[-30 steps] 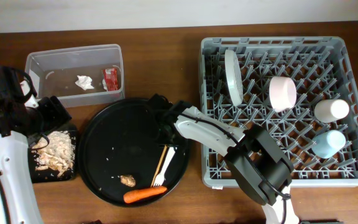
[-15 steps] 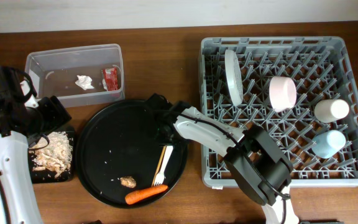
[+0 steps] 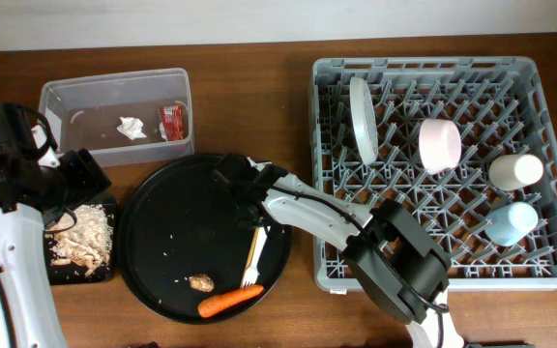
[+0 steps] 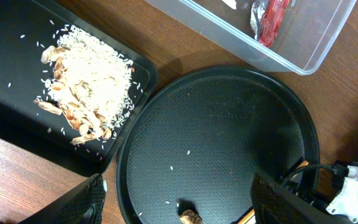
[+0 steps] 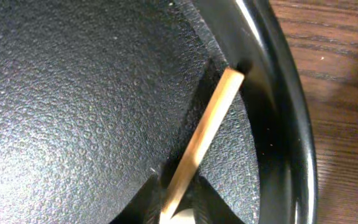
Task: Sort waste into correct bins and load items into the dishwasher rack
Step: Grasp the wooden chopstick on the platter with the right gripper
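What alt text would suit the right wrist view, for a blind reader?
Close-up of a thin wooden chopstick lying on a textured black tray, its tip near the tray's raised rim. Brown wooden table shows at the right edge.

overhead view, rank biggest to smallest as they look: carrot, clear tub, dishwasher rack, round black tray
1. dishwasher rack
2. round black tray
3. clear tub
4. carrot

All four rest at table level, so nearness to the camera hardly skews this.
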Tool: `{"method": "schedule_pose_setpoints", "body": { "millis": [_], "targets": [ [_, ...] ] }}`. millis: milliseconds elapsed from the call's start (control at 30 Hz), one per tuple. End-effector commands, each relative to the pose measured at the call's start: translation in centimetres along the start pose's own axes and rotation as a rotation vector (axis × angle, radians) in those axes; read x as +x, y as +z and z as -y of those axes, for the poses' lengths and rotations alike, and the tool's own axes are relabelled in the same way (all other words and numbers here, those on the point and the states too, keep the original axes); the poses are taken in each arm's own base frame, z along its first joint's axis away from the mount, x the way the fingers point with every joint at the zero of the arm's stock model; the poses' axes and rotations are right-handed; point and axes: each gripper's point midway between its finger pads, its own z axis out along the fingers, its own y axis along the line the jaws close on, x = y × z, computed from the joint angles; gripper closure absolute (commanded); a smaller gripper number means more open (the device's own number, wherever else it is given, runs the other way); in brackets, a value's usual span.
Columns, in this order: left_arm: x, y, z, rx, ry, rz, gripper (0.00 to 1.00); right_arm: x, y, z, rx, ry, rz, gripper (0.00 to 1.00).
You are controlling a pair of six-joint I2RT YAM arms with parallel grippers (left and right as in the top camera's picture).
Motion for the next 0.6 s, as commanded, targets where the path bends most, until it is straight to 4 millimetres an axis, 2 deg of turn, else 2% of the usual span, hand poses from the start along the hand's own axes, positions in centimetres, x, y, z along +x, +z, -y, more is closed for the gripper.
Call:
{"method": "schedule_pose_setpoints", "body": {
  "millis": [0, 100, 267, 567],
  "targets": [
    [-0.2, -0.4, 0.1, 0.013, -0.009, 0.013, 0.26, 0.1, 0.5, 0.2, 0.029, -0.005, 0.008, 0.86],
    [-0.2, -0.4, 0.1, 0.013, -0.009, 0.013, 0.26, 0.1, 0.5, 0.2, 0.029, -0.005, 0.008, 0.9],
    [-0.2, -0.4, 0.2, 0.014, -0.009, 0.014, 0.26, 0.0, 0.3, -0.3, 0.004, -0.004, 0.003, 0.91],
    [-0.2, -0.3, 0.1, 0.013, -0.009, 0.012, 0.26, -1.5, -2.0, -3.7, -0.132, 0.001, 0.0, 0.91]
  ]
}}
